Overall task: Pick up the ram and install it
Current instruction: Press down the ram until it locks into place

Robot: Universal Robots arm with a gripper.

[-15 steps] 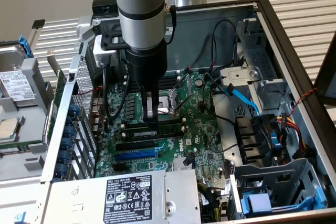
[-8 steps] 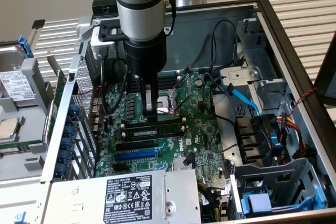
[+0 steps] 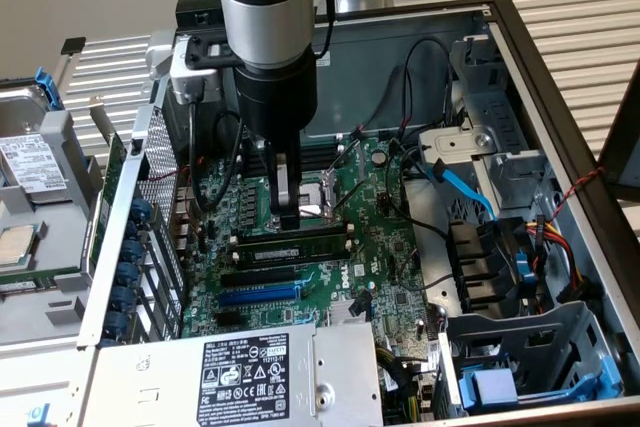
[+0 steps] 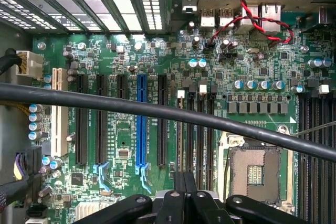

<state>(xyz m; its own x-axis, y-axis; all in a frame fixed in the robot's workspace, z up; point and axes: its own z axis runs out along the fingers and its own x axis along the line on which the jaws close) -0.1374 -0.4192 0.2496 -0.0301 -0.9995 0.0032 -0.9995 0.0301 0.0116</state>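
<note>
Looking into the open computer case [image 3: 560,107], you see the fingers [image 3: 288,215] pinched shut, holding nothing, just above the ram [image 3: 290,244]. The ram lies seated in a slot on the motherboard [image 3: 380,257], beside the processor socket [image 3: 318,197].

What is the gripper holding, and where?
Unclear: the shut gripper meets the ram's top edge near mid-length.
</note>
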